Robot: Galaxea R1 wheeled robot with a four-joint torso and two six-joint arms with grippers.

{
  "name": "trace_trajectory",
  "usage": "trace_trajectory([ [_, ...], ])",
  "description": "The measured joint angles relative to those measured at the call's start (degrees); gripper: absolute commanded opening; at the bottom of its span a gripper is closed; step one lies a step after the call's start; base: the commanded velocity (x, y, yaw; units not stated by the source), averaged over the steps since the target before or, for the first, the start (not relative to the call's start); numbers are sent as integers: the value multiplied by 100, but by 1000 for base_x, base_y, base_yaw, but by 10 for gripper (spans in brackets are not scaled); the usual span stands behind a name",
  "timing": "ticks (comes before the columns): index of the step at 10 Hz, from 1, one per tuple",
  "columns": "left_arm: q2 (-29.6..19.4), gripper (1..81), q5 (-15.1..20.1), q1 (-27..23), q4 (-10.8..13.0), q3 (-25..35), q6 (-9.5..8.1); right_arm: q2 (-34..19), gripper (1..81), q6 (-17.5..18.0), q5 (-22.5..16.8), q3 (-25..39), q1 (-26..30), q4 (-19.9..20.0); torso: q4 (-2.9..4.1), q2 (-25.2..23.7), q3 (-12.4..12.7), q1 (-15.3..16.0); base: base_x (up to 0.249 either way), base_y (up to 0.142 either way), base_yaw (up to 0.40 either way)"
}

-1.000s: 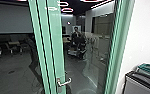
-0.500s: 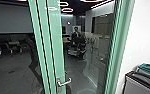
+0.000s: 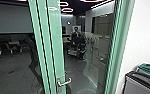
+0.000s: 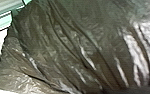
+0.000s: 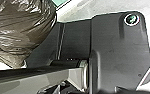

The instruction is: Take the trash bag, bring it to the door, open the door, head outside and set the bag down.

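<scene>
The brown trash bag [image 5: 18, 27] bulges beside the robot's dark base plate [image 5: 118, 55]. Whether the left claw or right claw is apart, together or clamped on it, one cannot tell. Ahead, the green-framed door [image 3: 56, 37] and its handle [image 3: 65, 82] show no shift since a moment ago, so opening seems still to do. Farther off, a person [image 3: 77, 41] shows in the glass [image 3: 98, 50].

The door [image 3: 56, 50] stood before the robot, its handle [image 3: 64, 82] low down. In the pane right of the handle showed a person [image 3: 77, 41]; tables [image 3: 13, 43] lay left. Right of the door were a wall [image 3: 141, 37] and a box [image 3: 142, 83]. The bag [image 5: 23, 27] was near the robot's plate [image 5: 118, 50].
</scene>
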Motion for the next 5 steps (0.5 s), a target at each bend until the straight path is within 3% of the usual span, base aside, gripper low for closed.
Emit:
trace_trajectory([
  [5,-33,10,5,49,0,0,-2,-2,811,-2,2,0,5,0,0,0,2,-2,0,0,-224],
])
